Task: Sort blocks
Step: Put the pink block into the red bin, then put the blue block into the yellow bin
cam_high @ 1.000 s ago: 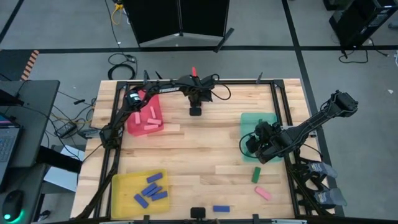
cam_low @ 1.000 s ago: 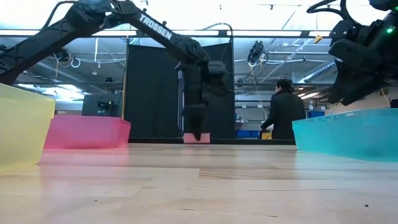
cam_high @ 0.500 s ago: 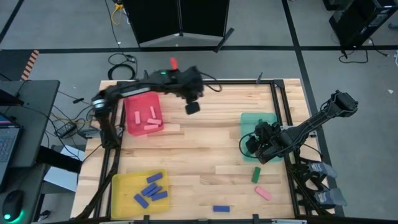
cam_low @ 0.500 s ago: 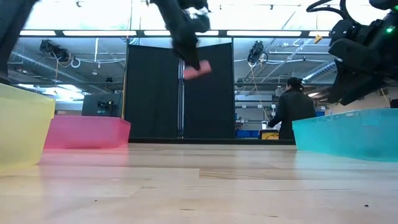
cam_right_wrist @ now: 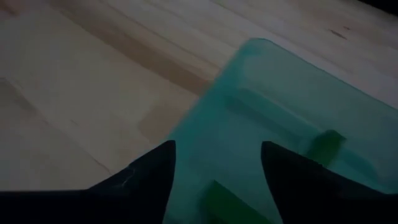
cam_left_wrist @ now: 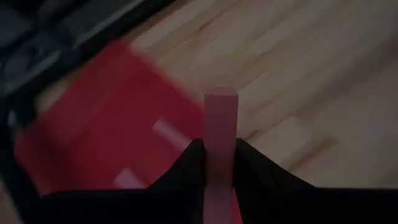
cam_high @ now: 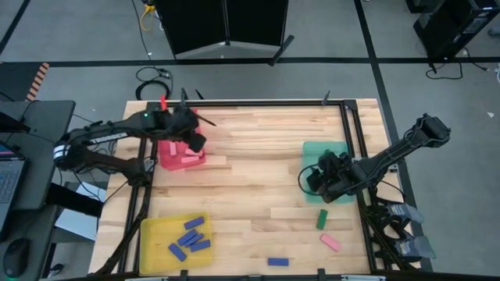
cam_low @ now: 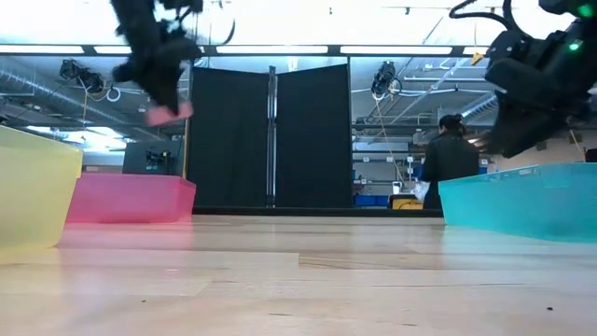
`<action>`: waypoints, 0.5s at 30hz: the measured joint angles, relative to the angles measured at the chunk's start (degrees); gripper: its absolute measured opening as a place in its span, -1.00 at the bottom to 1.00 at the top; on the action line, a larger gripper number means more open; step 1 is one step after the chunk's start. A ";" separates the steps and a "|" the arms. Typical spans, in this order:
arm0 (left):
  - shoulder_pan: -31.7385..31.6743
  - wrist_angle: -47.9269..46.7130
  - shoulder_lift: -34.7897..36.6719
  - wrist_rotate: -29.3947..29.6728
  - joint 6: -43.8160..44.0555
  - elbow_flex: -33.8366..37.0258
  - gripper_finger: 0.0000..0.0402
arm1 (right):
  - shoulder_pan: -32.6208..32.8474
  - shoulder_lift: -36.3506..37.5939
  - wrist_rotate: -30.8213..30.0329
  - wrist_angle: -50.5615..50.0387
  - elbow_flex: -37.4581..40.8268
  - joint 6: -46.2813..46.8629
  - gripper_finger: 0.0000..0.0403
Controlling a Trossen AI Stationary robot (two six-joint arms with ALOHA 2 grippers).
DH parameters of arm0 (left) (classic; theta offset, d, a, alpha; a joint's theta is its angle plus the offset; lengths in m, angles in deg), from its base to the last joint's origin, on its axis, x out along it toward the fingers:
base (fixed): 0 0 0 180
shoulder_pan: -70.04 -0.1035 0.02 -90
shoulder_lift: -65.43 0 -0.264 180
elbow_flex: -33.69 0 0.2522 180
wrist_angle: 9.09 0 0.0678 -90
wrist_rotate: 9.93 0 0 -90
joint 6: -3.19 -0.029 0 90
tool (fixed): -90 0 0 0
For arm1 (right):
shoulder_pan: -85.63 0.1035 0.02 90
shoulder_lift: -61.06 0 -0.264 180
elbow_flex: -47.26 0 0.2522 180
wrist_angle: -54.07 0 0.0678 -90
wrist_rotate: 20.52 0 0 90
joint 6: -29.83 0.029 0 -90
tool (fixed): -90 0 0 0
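Observation:
My left gripper (cam_high: 197, 143) is shut on a pink block (cam_left_wrist: 221, 118) and holds it in the air over the red tray (cam_high: 164, 161). A few other pink blocks (cam_left_wrist: 168, 130) lie in that tray. My right gripper (cam_right_wrist: 214, 171) stands open above the near left corner of the green tray (cam_high: 336, 152), with nothing between its fingers. Green blocks (cam_right_wrist: 326, 142) lie on that tray's floor. A green block (cam_high: 321, 218), a pink block (cam_high: 330, 243) and a blue block (cam_high: 278, 261) lie flat on the table near its front right. My left gripper pinches the pink block's two long sides at one end (cam_left_wrist: 219, 163) between its two fingers. The fingers slant down and lie along the block, whose free end (cam_left_wrist: 221, 96) sticks out past the fingertips. The block (cam_low: 170, 113) is lifted clear, tilted, above the red tray.
A yellow tray (cam_high: 152, 234) with several blue blocks (cam_high: 190, 238) stands at the near left. A dark frame (cam_high: 344, 109) runs round the table's edges. A person (cam_low: 450, 168) stands in the room beyond the far edge. Bare wood (cam_high: 250, 183) lies between the trays.
My left gripper has risen from the table's far middle with the pink block, swung toward the left edge, and rolled its wrist. The block, then on the table, now hangs clear over the red tray. My right gripper has kept its place.

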 joint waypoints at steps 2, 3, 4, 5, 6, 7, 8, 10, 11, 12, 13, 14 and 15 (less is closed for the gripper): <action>-1.57 0.30 1.30 -0.50 2.34 3.90 -0.71 | -0.67 0.00 0.00 3.11 0.00 -2.10 0.22; -2.22 0.80 1.37 -0.68 2.99 5.52 -0.71 | -1.08 0.00 0.00 4.99 0.00 -3.54 0.21; -2.84 1.41 1.33 -0.70 3.58 6.98 -0.71 | -1.55 0.00 0.00 6.96 -0.09 -5.13 0.21; -3.45 1.91 1.21 -0.66 3.90 8.32 -0.71 | -1.99 0.00 -0.05 8.95 -0.31 -6.52 0.21; -4.04 2.33 1.01 -0.51 3.99 9.45 -0.70 | -2.50 0.00 -0.43 11.48 -0.43 -7.81 0.20; -4.47 3.22 0.70 -0.17 4.00 10.44 -0.67 | -2.88 0.00 -1.03 14.46 -0.46 -9.35 0.21; -4.90 4.38 0.47 0.15 4.00 11.24 -0.60 | -3.09 0.00 -1.48 17.87 -0.46 -11.21 0.21; -5.67 4.69 -0.14 0.54 3.45 12.26 -0.40 | -3.10 -0.35 -1.70 25.59 -0.47 -16.00 0.23; -5.84 4.88 -0.18 0.52 2.69 12.56 -0.29 | -3.01 -0.82 -1.68 29.78 -0.50 -18.57 0.24; -5.95 4.99 -0.18 0.52 2.47 12.66 -0.20 | -2.73 -1.41 -1.61 33.68 -0.50 -21.26 0.24; -5.95 4.99 -0.16 0.52 2.19 12.69 -0.11 | -2.28 -2.12 -1.43 37.22 -0.50 -23.69 0.25; -5.95 5.01 -0.16 0.48 1.83 12.69 -0.03 | -1.86 -2.98 -1.26 40.93 -0.50 -26.01 0.25; -5.95 4.97 -0.16 0.23 1.33 12.67 0.03 | -1.40 -3.96 -0.95 44.33 -0.50 -28.16 0.25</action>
